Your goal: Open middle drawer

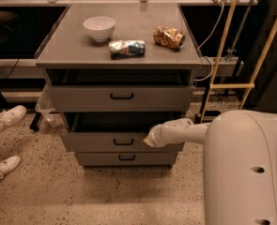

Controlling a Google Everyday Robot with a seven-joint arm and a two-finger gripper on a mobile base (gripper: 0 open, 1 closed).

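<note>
Grey metal cabinet (77, 53) w/ three drawers, seen from above & in front. The gripper (150, 138) sits at the end of the white arm (182, 129), which reaches in from the right. It is at the front panel of the middle drawer (93, 142), on the panel's right part; touching or not, can't tell. Gripper state: can't tell either.

The drawer's black loop handle (123, 142) is just left of the gripper, w/ a bit of bare panel between them. The middle drawer stands pulled out some, w/ a dark gap directly above the gripper. The top drawer (81, 97) is higher up, and the bottom drawer (96, 158) is just below & left of the gripper.

On the cabinet top, well above the gripper: a white bowl (99, 28) off to the left, a blue-silver packet (126, 48) closest, and a brown crinkled bag (168, 36) slightly right. Two white shoes (6, 118) are on the speckled floor (58, 196), far left of the gripper. The robot's white body (246, 168) is below & right of it.
</note>
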